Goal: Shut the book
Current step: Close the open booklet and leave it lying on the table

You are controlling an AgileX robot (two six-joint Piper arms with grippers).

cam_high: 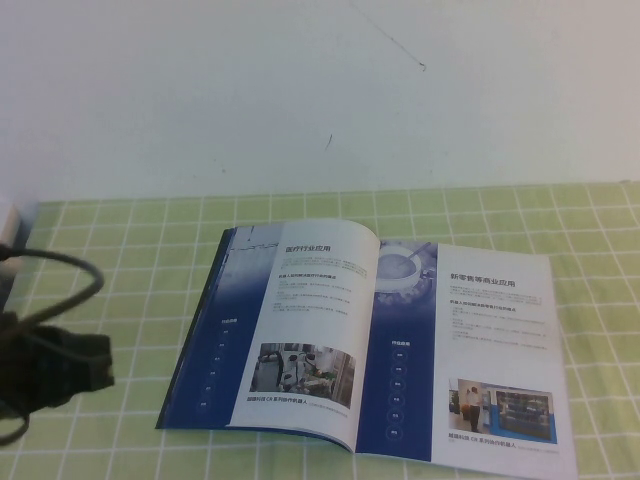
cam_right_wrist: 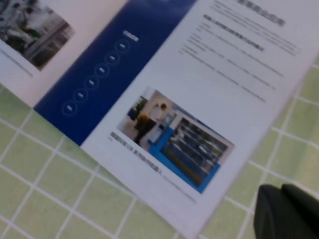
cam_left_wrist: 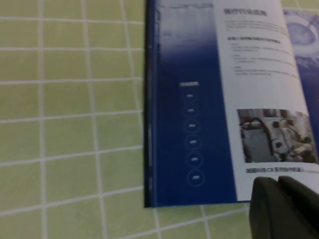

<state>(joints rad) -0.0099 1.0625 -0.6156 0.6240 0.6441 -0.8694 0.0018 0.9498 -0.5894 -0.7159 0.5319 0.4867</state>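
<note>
I count one book (cam_high: 370, 345) on one green checked cloth (cam_high: 120, 240). I have two pincers: my left gripper (cam_left_wrist: 280, 188) towards the cloth's left edge, and my right gripper (cam_right_wrist: 285, 195) beside the book's near right corner.

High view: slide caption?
Book lying open on green checked cloth; left gripper left of it, right gripper outside this view.

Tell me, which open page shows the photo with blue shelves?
The right-hand page: its photo shows blue shelving, while the left page pictures pale machinery. Left jaws sit by that page's near corner, right jaws by the right-hand page's.
</note>
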